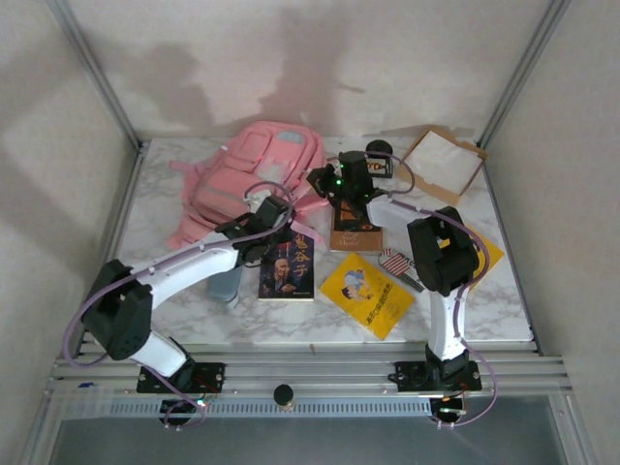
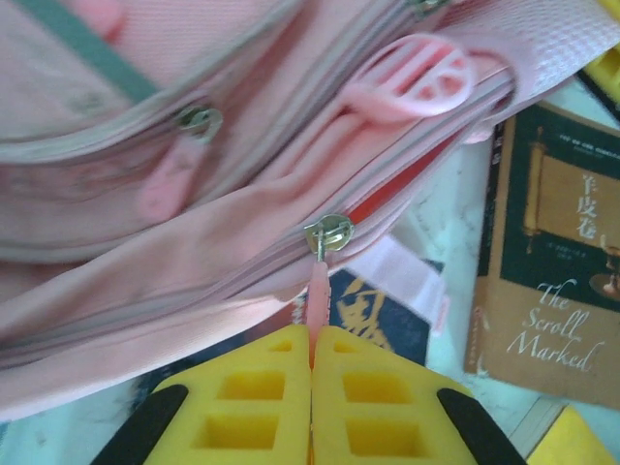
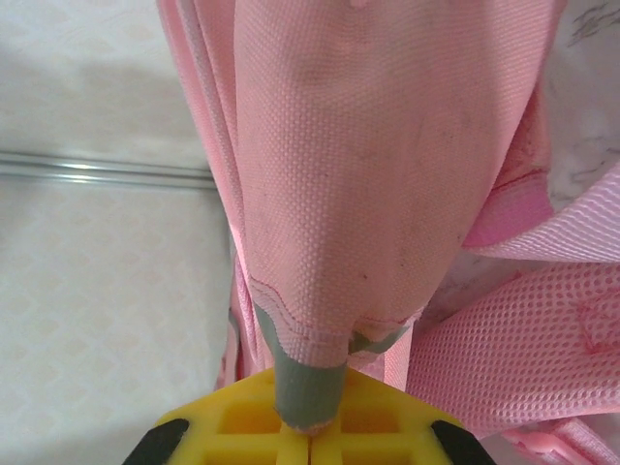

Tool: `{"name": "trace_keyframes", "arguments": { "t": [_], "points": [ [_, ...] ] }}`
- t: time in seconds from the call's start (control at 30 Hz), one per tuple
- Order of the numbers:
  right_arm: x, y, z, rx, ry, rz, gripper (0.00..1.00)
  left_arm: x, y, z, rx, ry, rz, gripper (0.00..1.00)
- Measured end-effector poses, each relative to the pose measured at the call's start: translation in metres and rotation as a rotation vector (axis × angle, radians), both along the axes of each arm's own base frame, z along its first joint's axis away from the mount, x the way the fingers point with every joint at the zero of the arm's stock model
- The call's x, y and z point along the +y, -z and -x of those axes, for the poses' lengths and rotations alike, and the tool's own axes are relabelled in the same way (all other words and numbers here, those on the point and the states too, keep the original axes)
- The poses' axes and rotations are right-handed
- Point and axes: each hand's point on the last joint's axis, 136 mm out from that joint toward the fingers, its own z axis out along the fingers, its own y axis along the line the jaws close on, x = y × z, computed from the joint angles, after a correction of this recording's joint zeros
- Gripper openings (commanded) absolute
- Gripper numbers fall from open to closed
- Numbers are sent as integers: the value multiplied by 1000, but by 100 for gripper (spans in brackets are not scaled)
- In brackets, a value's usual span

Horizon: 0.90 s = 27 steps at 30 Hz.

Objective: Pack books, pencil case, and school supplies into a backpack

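Left pincer (image 2: 312,341): clamped on zipper pull (image 2: 318,289) of backpack (image 1: 254,174) (rear left of surface (image 1: 155,237)). Right pincer (image 3: 310,431): clamped on its grey loop (image 3: 308,387). Books (image 1: 288,267) crowd backpack's near edge; bare marble to its left.

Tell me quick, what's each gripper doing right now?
Left gripper: shut on the backpack's pink zipper pull.
Right gripper: shut on the backpack's grey strap end.

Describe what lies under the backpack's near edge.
A dark blue book pokes out from under the backpack. Most of its cover shows, with gold lettering and a man's face.
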Motion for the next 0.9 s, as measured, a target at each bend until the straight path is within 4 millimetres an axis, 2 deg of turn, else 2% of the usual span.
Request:
{"name": "trace_keyframes", "arguments": {
  "t": [0.13, 0.3, 0.47, 0.57, 0.67, 0.77, 0.9],
  "points": [
    [-6, 3, -5, 5, 8, 2, 0, 18, 2, 15, 30, 22, -8, 0],
    [-2, 3, -3, 2, 9, 5, 0, 7, 10, 16, 63, 90, 17, 0],
    [-5, 4, -4, 6, 17, 10, 0, 9, 17, 16, 82, 101, -15, 0],
    [-7, 5, -8, 19, 16, 15, 0, 20, 15, 18, 81, 85, -41, 0],
    [-7, 3, -21, 14, 11, 17, 1, 44, 11, 22, 74, 38, -53, 0],
    [-7, 6, -34, 18, 1, 23, 21, 66, 8, 29, 65, -6, -53, 0],
    [-8, 8, -37, 11, -6, 52, 39, 57, 1, 28, 46, 26, 12, 0]
  ]
}}
